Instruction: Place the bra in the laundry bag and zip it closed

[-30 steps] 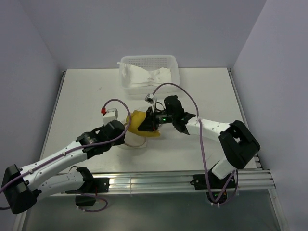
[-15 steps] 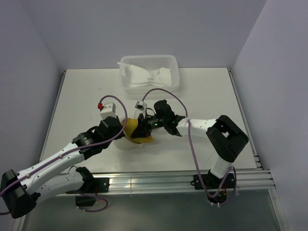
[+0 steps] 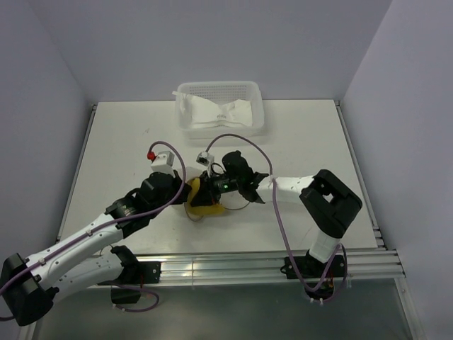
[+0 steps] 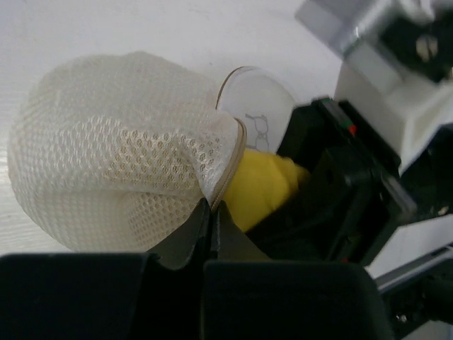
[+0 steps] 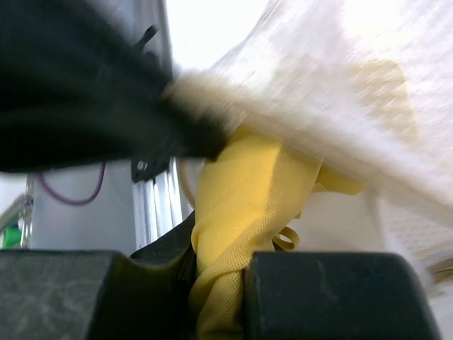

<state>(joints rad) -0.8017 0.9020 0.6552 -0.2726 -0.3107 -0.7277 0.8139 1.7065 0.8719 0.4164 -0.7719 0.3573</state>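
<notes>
A: On the white table (image 3: 304, 134), what are the grippers doing?
B: The left gripper (image 4: 212, 212) pinches the rim of the mesh bag (image 4: 113, 170), fingers fully closed. The right gripper (image 5: 219, 283), clamped on the yellow bra (image 5: 248, 191), holds it at the bag's mouth.

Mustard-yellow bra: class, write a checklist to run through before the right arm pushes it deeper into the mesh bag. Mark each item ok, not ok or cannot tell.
1. Left jaws hold the white mesh drum-shaped laundry bag: ok, shut on its pinkish rim.
2. Right jaws hold the mustard-yellow fabric bra: ok, fabric is pinched between them.
3. Translucent flat disc lid is out of the opening: ok, it stands open behind the rim.
4. Bra fully inside the bag: not ok, yellow fabric shows outside the opening.
5. Zip pull located: cannot tell, it is not visible in any view.
</notes>
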